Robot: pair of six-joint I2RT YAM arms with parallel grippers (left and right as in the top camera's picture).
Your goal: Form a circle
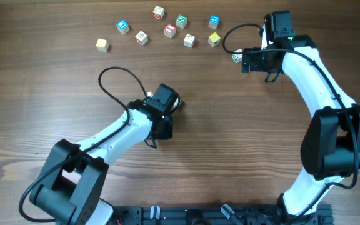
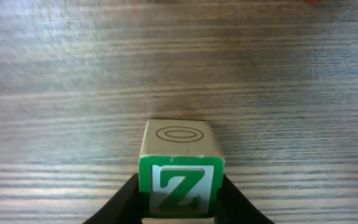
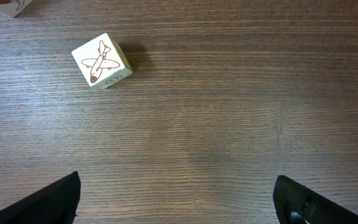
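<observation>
Left wrist: green Z cube [image 2: 180, 163] sits inside left pincer [image 2: 180, 190].

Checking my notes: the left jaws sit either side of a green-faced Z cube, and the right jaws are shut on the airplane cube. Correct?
No. The right wrist view shows the right jaws wide open with nothing between them; the airplane cube lies apart on the table. The left jaws do sit either side of the green Z cube.

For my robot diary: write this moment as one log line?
left gripper: holds green Z cube | right gripper: open, empty | other cubes: loose, no circle
</observation>
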